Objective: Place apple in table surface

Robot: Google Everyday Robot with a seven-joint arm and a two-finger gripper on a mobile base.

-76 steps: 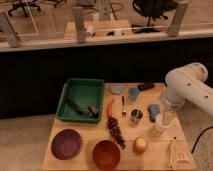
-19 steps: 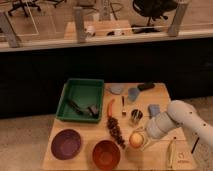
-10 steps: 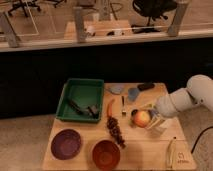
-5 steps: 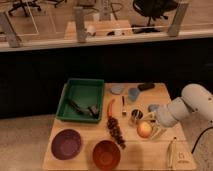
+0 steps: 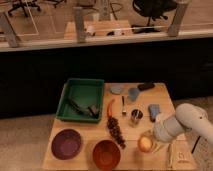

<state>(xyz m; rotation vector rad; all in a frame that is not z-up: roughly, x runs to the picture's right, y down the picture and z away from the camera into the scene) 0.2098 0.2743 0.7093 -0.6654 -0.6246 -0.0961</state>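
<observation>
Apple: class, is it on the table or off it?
Cannot tell. The apple sits low over the table near its front edge, with the gripper right at it, hiding any contact.

The scene is dim and soft overall, blurred enough that small items lose detail. The table surface (image 5: 150, 95) is evenly lit from above, with faint shadows. At 12 o'clock the floor behind glass is brighter. The gripper (image 5: 151, 141), at 5 o'clock by the apple (image 5: 144, 144), is smeared.

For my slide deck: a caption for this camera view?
Robot claw at the apple, low over the light-wood table surface, right of the orange-brown bowl.
</observation>
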